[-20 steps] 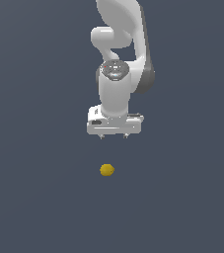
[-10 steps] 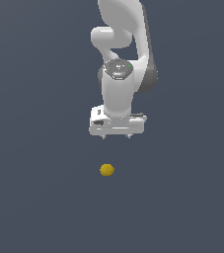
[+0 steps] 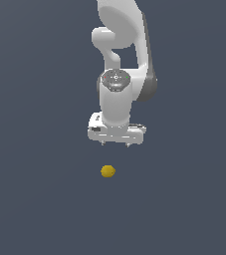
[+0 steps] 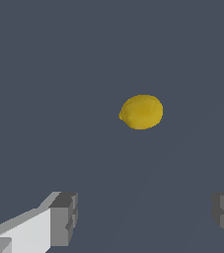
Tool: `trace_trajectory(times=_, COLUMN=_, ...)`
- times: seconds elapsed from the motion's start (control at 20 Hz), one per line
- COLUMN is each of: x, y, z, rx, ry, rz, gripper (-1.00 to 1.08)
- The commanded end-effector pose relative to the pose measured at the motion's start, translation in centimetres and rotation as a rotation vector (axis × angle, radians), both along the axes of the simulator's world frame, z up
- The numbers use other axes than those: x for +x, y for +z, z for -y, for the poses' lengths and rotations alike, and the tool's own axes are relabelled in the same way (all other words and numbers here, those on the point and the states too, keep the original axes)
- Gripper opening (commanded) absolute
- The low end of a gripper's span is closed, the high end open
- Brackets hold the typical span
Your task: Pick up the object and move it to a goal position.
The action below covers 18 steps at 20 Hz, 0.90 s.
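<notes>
The object is a small yellow lemon-like ball [image 3: 108, 171] lying on the dark grey floor, in the lower middle of the exterior view. It also shows in the wrist view [image 4: 141, 111], ahead of the fingers. My white gripper [image 3: 115, 144] hangs above it, pointing down, a short way above and slightly to the exterior view's right of it. The gripper is open and empty. In the wrist view its two grey fingertips [image 4: 64, 218] stand wide apart, with the gripper's middle [image 4: 145, 215] short of the ball.
The floor [image 3: 40, 199] is a plain dark grey surface with no other objects or edges in view. The white arm [image 3: 122, 60] rises behind the gripper to the top of the exterior view.
The gripper has come down a little toward the ball. The ball has not moved.
</notes>
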<state>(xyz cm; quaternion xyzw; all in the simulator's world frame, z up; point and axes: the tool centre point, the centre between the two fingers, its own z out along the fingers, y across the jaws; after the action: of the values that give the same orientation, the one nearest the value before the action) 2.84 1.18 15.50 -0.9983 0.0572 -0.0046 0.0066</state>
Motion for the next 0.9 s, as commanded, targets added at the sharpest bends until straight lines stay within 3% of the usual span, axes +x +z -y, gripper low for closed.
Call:
trace_trajectory(times=0.0, x=0.7, y=-0.6, z=0.3, rx=0.001, ry=-0.061, rz=-0.002, gripper=1.00)
trace_trajectory(times=0.85, x=5.6, y=-6.2, z=2.8, rx=-0.005, ry=-0.530, rz=-0.013, gripper=1.00)
